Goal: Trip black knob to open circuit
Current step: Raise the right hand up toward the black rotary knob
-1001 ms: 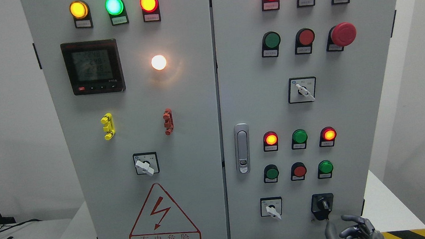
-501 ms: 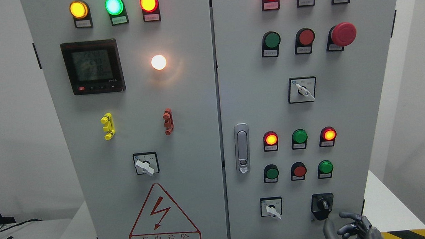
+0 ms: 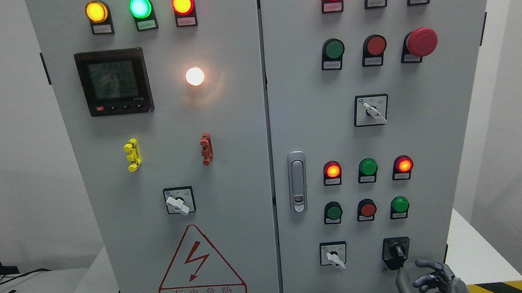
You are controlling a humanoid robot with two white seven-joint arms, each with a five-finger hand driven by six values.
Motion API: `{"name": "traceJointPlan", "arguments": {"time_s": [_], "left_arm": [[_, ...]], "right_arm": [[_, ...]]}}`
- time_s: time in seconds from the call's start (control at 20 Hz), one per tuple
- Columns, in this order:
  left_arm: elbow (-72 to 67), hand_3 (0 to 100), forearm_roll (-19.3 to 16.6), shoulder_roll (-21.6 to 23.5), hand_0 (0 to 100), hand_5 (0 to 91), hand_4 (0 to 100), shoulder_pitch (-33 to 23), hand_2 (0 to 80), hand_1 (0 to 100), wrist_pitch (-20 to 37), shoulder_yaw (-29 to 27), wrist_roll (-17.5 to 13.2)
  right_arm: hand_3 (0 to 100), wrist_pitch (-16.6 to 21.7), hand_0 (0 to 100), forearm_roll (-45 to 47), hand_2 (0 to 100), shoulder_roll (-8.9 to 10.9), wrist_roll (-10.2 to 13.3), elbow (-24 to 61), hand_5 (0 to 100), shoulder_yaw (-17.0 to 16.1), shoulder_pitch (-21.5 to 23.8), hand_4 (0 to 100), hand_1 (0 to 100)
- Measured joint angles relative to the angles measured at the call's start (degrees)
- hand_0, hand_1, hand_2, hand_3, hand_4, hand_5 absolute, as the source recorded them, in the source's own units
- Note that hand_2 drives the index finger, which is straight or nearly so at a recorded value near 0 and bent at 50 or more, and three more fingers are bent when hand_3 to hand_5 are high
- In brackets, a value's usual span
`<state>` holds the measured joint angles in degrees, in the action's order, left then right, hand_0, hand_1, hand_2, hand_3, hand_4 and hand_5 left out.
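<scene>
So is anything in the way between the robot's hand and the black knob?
Nothing visible. The right hand sits just below the black knob at the cabinet's lower right, fingers loosely spread, holding nothing. Only bare grey door lies between them.

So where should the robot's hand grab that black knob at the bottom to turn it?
Pinch the raised bar across the middle of the black knob, a finger on each flat side; its square base offers no grip. Come up from below right, where the right hand waits, fingers loosely open, just under it.
</scene>
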<state>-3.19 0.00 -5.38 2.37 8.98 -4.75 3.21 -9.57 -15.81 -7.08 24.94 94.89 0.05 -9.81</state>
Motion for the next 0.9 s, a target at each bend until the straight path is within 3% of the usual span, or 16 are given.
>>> {"name": "traceJointPlan", "arguments": {"time_s": [0.9], "left_arm": [[0.0, 0, 0.0, 0.0, 12, 0.0, 0, 0.0, 0.0, 39, 0.0, 0.0, 0.0]], "right_arm": [[75, -0.8, 35, -0.9, 43, -0.13, 0.1, -1.0, 91, 0.0, -0.6, 78, 78]]}}
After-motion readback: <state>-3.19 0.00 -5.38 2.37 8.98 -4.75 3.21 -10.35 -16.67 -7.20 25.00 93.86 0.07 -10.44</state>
